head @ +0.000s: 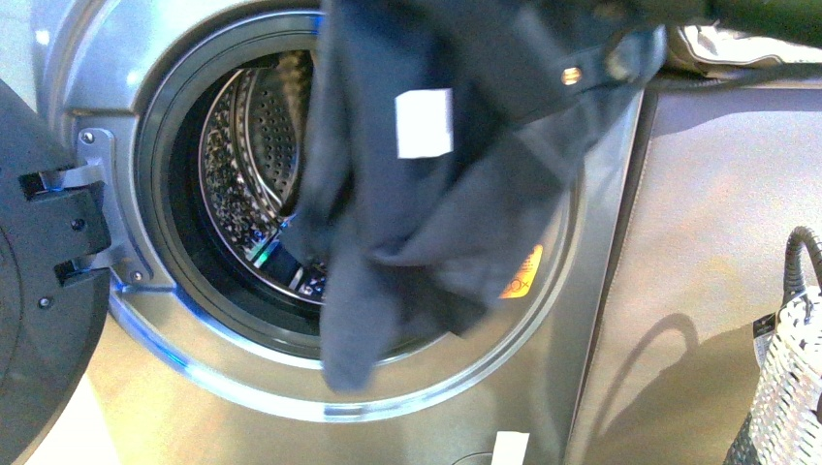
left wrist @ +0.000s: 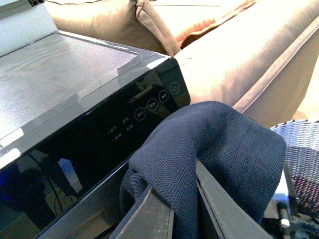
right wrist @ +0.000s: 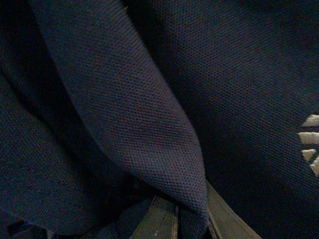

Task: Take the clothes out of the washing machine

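Blue-tinged glare on the washing machine (head: 242,387); right wrist view dim

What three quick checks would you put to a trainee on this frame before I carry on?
1. True or false: the dark navy-blue fabric garment hangs in front of the open mouth of the grey front-loading washing machine.
2. What is the left gripper doing? A: pinching the navy garment. B: pressing a panel button. C: hanging open and empty.
3. Fill in: in the front view, the woven white-and-grey laundry basket stands at the lower ____ edge.

Key: 1 true; 2 A; 3 right.
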Action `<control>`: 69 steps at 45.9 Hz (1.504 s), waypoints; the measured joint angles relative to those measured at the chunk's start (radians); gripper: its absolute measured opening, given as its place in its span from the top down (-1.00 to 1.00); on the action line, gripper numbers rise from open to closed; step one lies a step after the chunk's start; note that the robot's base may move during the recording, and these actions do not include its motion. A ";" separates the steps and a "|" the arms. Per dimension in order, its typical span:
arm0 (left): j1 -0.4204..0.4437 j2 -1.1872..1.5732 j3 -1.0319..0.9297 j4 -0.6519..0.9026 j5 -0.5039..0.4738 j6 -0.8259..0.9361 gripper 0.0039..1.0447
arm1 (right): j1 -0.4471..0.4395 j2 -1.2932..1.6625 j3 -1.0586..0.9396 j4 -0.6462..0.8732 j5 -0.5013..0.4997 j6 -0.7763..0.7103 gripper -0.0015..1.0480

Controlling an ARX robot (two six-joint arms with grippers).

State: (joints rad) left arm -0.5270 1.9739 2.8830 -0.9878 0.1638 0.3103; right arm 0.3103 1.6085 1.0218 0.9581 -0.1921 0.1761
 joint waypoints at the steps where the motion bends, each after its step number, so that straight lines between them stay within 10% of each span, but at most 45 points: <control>1: 0.000 0.000 0.001 0.001 0.000 0.000 0.84 | -0.005 -0.009 -0.005 0.004 0.003 0.001 0.93; 14: 0.000 0.000 0.003 0.014 0.000 0.000 0.90 | -0.087 -0.163 -0.005 0.042 0.069 0.020 0.93; 25: -0.001 0.000 0.005 0.019 0.000 -0.001 0.49 | -0.194 -0.248 0.073 0.034 0.122 0.041 0.93; 28: -0.001 0.000 0.005 0.020 0.000 -0.001 -0.07 | -0.242 -0.268 0.096 0.033 0.136 0.042 0.93; 31: -0.001 0.000 0.005 0.020 0.000 -0.001 -0.07 | -0.291 -0.284 0.116 0.029 0.141 0.047 0.93; 35: -0.001 0.000 0.005 0.023 0.000 -0.001 -0.74 | -0.397 -0.312 0.157 0.001 0.135 0.080 0.93; 40: -0.001 0.000 0.005 0.027 0.000 0.003 -0.96 | -0.502 -0.350 0.163 -0.019 0.092 0.126 0.93; 47: -0.001 0.000 0.005 0.027 0.000 -0.001 -0.96 | -0.624 -0.428 0.121 -0.065 -0.042 0.182 0.93; 55: -0.001 0.000 0.005 0.028 0.000 -0.001 -0.40 | -0.730 -0.505 -0.011 -0.108 -0.206 0.228 0.93; 63: -0.001 0.000 0.005 0.029 0.000 -0.001 -0.96 | -0.853 -0.496 -0.174 -0.091 -0.331 0.256 0.93; 69: -0.001 0.000 0.005 0.029 0.000 -0.002 -0.97 | -0.935 -0.452 -0.267 -0.073 -0.381 0.275 0.93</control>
State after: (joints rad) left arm -0.5278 1.9739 2.8880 -0.9585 0.1638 0.3084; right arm -0.6247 1.1561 0.7547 0.8852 -0.5735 0.4511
